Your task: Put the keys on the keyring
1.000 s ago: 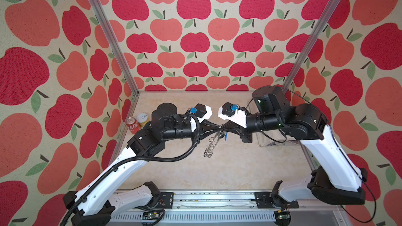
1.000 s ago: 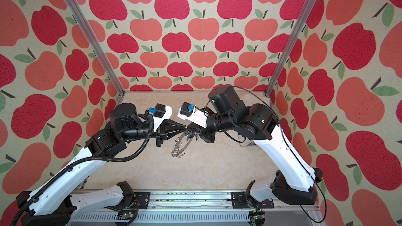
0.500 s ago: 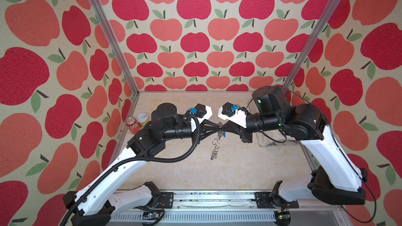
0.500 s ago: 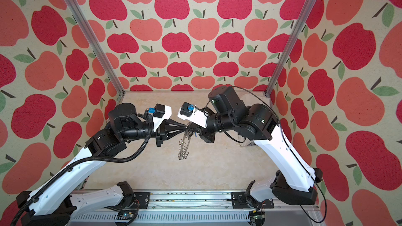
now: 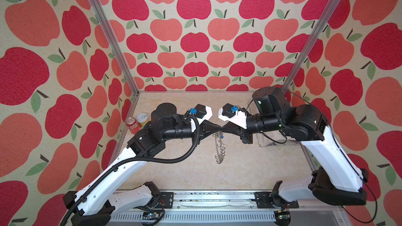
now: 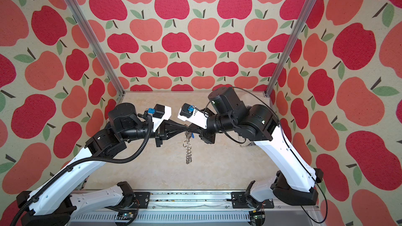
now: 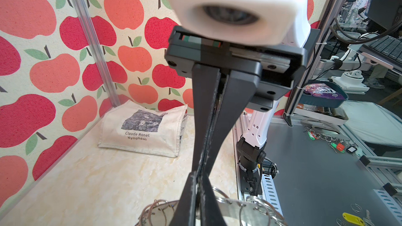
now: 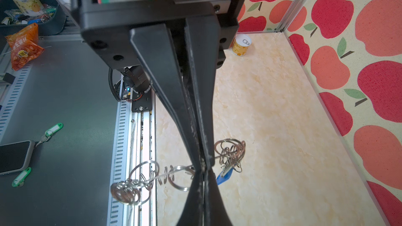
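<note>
The keyring hangs edge-on and straight down above the middle of the table, also seen in the other top view. My left gripper and right gripper meet tip to tip at its upper rim, both shut on it. In the left wrist view the silver disc with its wire rings runs behind my left gripper. In the right wrist view my right gripper pinches the rim, and a key with a blue tag dangles beside a cluster of rings. The black-headed key is out of view.
A red can and a yellow can stand at the left wall. A folded cloth bag lies in the right back corner. Tagged keys lie off the table.
The keyring hung slanted toward the left arm a second ago; it has swung to hang straight down, edge-on. Both arms have stayed in place.
</note>
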Robot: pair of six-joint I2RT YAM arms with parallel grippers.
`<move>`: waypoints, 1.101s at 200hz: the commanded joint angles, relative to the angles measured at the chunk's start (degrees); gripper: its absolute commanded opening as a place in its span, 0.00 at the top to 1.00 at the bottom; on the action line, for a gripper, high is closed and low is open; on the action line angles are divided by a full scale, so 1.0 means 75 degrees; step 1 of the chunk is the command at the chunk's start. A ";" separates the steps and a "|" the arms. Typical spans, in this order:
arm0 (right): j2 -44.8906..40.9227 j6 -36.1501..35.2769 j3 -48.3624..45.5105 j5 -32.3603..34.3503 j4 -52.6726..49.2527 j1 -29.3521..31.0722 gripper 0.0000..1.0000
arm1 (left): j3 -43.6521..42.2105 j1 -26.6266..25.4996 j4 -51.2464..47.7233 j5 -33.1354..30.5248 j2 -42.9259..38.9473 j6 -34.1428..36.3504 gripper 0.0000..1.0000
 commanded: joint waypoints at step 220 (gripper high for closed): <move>-0.0273 -0.0053 -0.0112 -0.0220 0.0620 0.0078 1.00 | 0.0225 -0.0049 0.0060 -0.0010 -0.0024 -0.0031 0.84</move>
